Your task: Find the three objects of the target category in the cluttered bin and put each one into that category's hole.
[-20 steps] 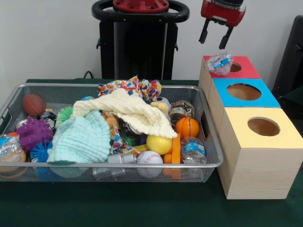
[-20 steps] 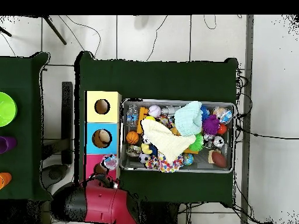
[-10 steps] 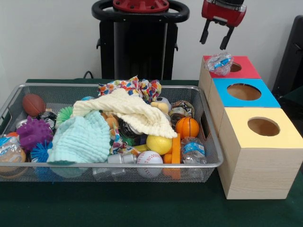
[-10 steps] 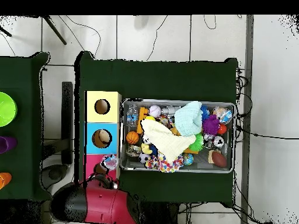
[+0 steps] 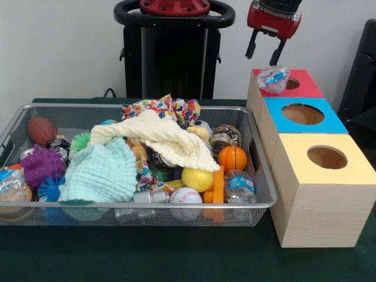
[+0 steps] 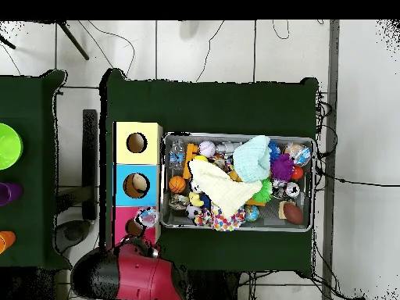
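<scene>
The end effector (image 5: 263, 53) hangs empty with its two dark fingers spread, above the red-topped box (image 5: 301, 84) and clear of it. Directly under it, at 6 o'clock, a crumpled plastic bottle (image 5: 273, 77) with a blue label lies on the red top, against the 9 o'clock edge of that box's hole (image 5: 291, 83) and not down in it. It looks light, thin-walled and springy, likely slick and inclined to roll; a pinch across its crushed middle, beside the label, seems the surest hold, or a nudge toward 3 o'clock might tip it in. A similar bottle (image 5: 239, 186) lies in the wire bin (image 5: 176, 205) at the 4 o'clock corner, beside the small basketball (image 5: 232, 157), and would handle much the same. The arm comes down from the top edge with its red wrist upright and fingers pointing down; from overhead its red bulk (image 6: 144, 280) sits at 6 o'clock of the boxes on the green counter (image 5: 147, 252).
</scene>
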Motion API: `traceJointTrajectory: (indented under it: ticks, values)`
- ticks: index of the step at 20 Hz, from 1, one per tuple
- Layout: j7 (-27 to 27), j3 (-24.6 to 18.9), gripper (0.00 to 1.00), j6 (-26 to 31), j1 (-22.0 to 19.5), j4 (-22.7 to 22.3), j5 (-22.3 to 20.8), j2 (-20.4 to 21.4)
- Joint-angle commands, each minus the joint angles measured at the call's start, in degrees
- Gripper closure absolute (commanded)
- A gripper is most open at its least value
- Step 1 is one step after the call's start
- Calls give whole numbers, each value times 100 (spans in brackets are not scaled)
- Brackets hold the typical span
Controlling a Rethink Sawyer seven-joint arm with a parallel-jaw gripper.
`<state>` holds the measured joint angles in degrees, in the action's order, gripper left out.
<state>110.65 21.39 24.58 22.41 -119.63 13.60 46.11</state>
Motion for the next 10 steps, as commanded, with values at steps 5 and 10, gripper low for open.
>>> traceJointTrajectory:
  ticks: [5, 10]
  values:
    - [1336, -580, 0, -329, -3, -297, 369, -208]
    - [1399, -537, 0, -248, 102, -226, 439, -238]
